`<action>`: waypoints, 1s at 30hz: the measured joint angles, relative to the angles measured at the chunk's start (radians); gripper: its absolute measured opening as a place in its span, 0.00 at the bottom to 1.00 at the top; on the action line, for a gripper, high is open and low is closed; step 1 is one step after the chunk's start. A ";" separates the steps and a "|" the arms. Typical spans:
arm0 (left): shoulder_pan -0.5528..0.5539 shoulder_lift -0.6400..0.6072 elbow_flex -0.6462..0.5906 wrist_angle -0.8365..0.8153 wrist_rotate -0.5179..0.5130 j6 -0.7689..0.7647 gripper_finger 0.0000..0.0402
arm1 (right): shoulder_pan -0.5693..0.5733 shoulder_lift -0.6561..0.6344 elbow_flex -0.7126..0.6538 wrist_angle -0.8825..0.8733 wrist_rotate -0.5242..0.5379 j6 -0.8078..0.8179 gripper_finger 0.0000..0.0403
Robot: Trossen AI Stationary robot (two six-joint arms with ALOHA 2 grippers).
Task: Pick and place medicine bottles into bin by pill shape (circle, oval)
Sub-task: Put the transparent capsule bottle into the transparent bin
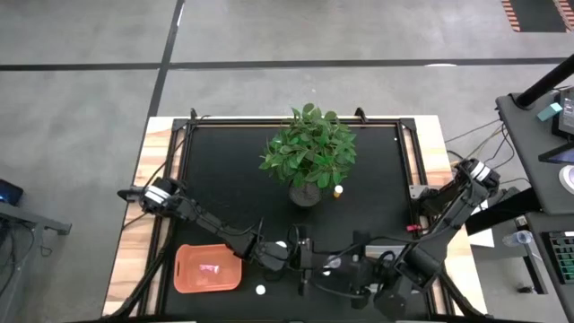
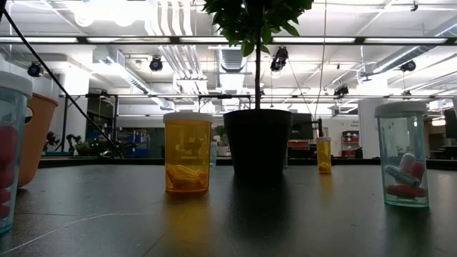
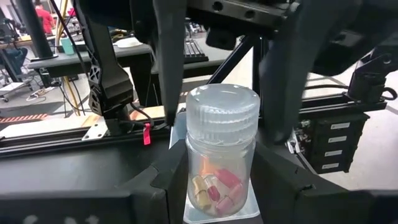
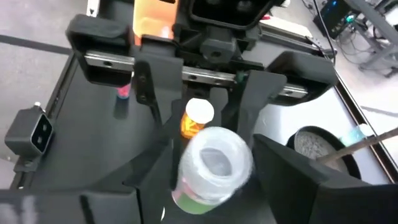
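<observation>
Near the table's front edge, left gripper (image 3: 217, 186) pinches a clear bottle (image 3: 221, 149) upright so right gripper (image 4: 211, 180), fingers spread around it, can take over, orange bin (image 1: 208, 268) just left.

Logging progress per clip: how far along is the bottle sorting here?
Done: one pinkish bottle lies in the orange bin. In hand: left gripper holds a clear bottle, right gripper at its cap. Left: orange bottle beside the plant, among others.

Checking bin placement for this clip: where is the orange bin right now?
In the high view the orange bin sits at the table's front-left, just left of the left gripper, with a white-capped bottle beside its front-right corner.
</observation>
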 joint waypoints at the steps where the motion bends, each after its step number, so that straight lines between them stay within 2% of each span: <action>1: 0.000 0.000 0.000 -0.001 0.000 0.004 0.31 | -0.001 -0.001 0.000 -0.006 0.000 0.010 0.50; 9: -0.006 0.000 0.003 0.001 0.002 0.037 0.31 | -0.002 -0.008 -0.001 -0.038 -0.017 0.054 0.33; 13: -0.007 0.000 0.003 0.002 0.003 0.028 0.33 | -0.003 -0.008 -0.001 -0.039 -0.030 0.063 0.31; 16: -0.007 -0.003 0.002 0.005 0.003 -0.003 0.40 | -0.003 -0.013 -0.001 -0.041 -0.037 0.070 0.32; 21: -0.008 -0.014 0.000 0.006 0.005 -0.010 0.57 | 0.001 -0.035 -0.003 -0.061 -0.062 0.082 0.34; 24: -0.010 -0.024 -0.001 0.000 0.007 -0.002 0.65 | 0.018 -0.064 -0.004 -0.116 -0.078 0.138 0.34; 30: -0.022 -0.057 -0.008 -0.044 0.008 0.024 0.70 | 0.094 -0.114 -0.022 -0.276 -0.079 0.334 0.34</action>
